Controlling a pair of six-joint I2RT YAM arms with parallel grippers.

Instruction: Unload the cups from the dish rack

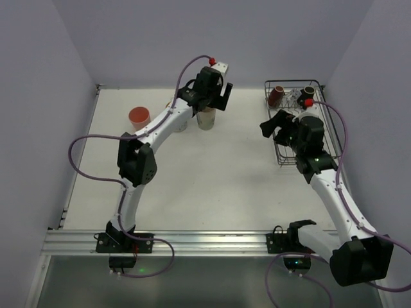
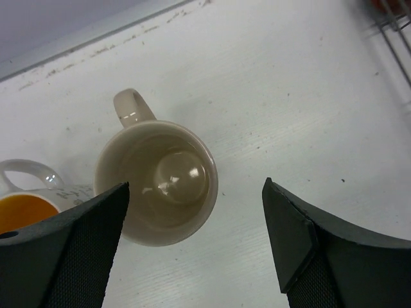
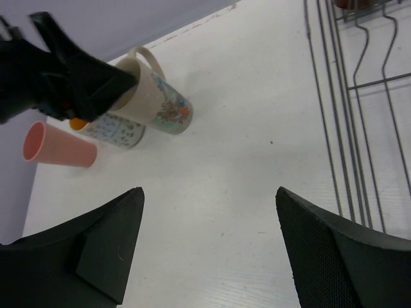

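The cream mug [image 2: 156,183] stands upright on the table, handle toward the back wall. My left gripper [image 2: 196,184] hangs open just above it, holding nothing. In the top view that gripper [image 1: 216,101] sits over the mug [image 1: 206,119]. Beside the mug stands the white dotted mug [image 2: 26,205] with its orange inside, and further left the salmon-red tumbler [image 1: 139,117]. My right gripper [image 1: 272,125] is open and empty over bare table, just left of the dish rack [image 1: 314,128]. A dark brown mug [image 1: 277,95] sits at the rack's far end.
The back wall runs close behind the three unloaded cups. From the right wrist, the rack's wires [image 3: 359,96] are at the right and the cups [image 3: 157,96] at far left, with my left arm partly covering them. The rack lies against the right wall.
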